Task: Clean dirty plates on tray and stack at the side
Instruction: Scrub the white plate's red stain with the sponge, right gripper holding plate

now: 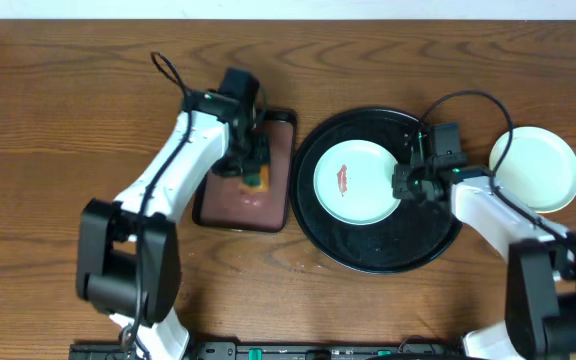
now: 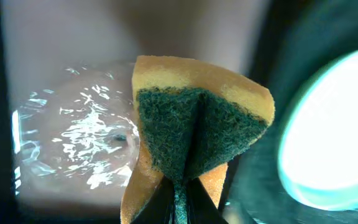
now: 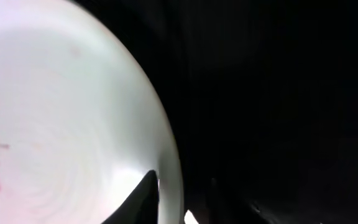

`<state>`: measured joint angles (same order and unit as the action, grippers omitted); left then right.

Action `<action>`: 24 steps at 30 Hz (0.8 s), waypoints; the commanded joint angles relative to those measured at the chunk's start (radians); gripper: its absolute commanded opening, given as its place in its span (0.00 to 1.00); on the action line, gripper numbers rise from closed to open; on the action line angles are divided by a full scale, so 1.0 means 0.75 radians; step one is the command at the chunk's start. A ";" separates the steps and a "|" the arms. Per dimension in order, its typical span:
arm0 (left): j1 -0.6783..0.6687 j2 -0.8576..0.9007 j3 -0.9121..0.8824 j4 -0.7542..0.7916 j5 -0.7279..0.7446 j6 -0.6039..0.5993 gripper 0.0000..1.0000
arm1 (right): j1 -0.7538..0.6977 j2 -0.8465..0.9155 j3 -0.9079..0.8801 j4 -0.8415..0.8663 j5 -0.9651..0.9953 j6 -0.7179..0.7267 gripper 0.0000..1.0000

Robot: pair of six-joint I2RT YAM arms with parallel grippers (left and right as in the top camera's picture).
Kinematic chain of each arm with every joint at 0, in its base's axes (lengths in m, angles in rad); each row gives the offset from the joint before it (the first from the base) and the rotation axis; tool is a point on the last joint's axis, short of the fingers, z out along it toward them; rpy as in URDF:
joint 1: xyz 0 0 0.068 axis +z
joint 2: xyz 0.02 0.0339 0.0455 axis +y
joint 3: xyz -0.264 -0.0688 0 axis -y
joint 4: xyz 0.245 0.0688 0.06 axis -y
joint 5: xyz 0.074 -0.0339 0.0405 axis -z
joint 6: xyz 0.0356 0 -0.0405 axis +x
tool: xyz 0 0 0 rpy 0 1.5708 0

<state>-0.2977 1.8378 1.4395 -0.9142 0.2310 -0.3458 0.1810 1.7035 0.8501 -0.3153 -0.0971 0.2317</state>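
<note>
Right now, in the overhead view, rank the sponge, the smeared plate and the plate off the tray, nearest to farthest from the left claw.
1. Sponge: pinched in the left claw, over the brown tray.
2. Smeared plate: middle of the black tray.
3. Clean plate: beyond the black tray's right edge.

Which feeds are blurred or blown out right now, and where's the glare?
Left wrist: sponge sharp, plate at right blurred and overexposed, glare patches on the brown tray. Right wrist: plate soft, black tray nearly featureless dark. Overhead: evenly lit, sharp except for the blurred left arm.
</note>
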 commanded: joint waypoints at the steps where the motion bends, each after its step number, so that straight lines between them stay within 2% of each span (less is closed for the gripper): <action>1: -0.025 -0.065 0.053 0.032 0.146 -0.031 0.07 | 0.013 0.085 0.016 0.026 -0.053 -0.011 0.15; 5: -0.091 -0.058 0.053 0.112 0.192 -0.091 0.08 | 0.013 0.081 0.018 0.050 -0.052 0.000 0.02; 14: -0.305 -0.030 0.053 0.396 0.191 -0.288 0.08 | 0.013 0.080 0.018 0.011 -0.051 0.009 0.01; 20: -0.386 0.112 0.053 0.516 0.214 -0.422 0.07 | 0.013 0.080 0.018 0.002 -0.052 0.009 0.01; 24: -0.397 0.232 0.053 0.592 0.312 -0.495 0.07 | 0.013 0.080 0.018 -0.018 -0.052 0.009 0.01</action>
<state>-0.5941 1.9526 1.4670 -0.4919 0.4007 -0.6411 0.1806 1.7351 0.8764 -0.2985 -0.1276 0.2310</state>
